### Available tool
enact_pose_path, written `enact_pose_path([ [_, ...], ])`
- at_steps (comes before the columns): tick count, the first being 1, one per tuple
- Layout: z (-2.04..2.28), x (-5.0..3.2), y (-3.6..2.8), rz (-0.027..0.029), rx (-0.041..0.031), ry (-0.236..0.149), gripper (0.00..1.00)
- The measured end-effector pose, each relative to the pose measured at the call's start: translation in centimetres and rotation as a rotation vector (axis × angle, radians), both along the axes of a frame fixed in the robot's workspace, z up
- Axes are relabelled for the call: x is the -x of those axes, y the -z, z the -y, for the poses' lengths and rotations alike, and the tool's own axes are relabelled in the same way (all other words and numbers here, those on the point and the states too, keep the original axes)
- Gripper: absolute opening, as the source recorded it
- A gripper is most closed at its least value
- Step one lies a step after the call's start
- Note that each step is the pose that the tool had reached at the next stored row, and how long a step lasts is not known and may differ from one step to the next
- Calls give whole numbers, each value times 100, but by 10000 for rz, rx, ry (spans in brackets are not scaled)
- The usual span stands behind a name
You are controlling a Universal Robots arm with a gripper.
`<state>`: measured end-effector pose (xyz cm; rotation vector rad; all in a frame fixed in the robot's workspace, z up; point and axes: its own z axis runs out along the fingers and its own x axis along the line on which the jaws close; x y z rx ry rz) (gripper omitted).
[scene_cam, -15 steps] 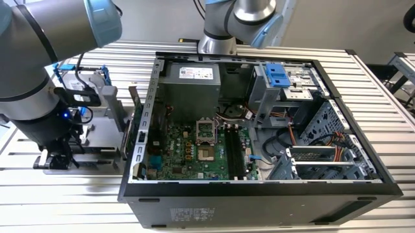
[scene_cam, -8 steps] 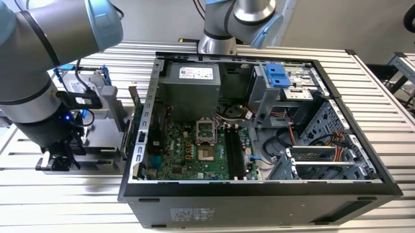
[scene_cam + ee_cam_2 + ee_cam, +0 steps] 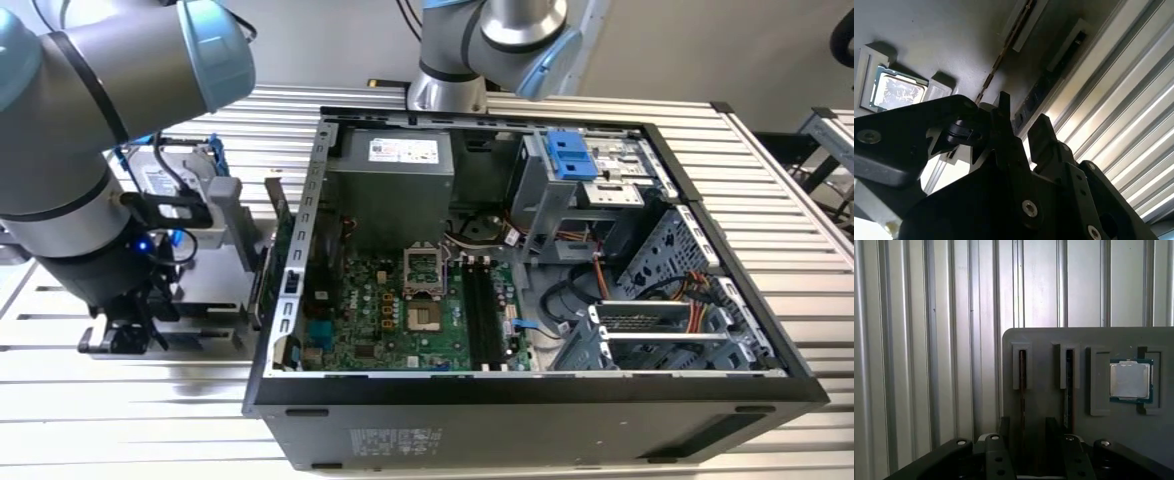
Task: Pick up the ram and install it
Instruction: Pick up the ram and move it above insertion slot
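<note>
Hovering low over a grey holder [image 3: 1044,340] on the ribbed metal bench [image 3: 929,340], the tool [image 3: 1029,437] stands spread, its two dark fingers [image 3: 1005,432] on either side of the ram [image 3: 1022,390]; whether they touch the stick I cannot tell; the ram sits on edge in a narrow slot of the holder, with its thin top edge showing in both wrist views; a second stick [image 3: 1069,385] sits on edge in the neighbouring slot, just beside the first; further along the holder a square processor chip [image 3: 1130,381] lies flat in its own recess; in the exterior view the arm works at the exterior view's left, outside the open computer case [image 3: 534,388], which lies on its side on the same bench; inside it the green motherboard [image 3: 380,320] faces up, with long black memory slots [image 3: 487,310] beside the processor socket [image 3: 424,290]; a silver hard drive [image 3: 187,170] in a blue frame stands partly hidden by the arm.
</note>
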<state>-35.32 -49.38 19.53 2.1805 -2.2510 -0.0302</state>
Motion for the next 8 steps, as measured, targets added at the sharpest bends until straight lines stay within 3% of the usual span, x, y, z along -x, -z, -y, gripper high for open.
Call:
enact_pose_path([
  [8,-7,0,20,0,-30,13,100],
])
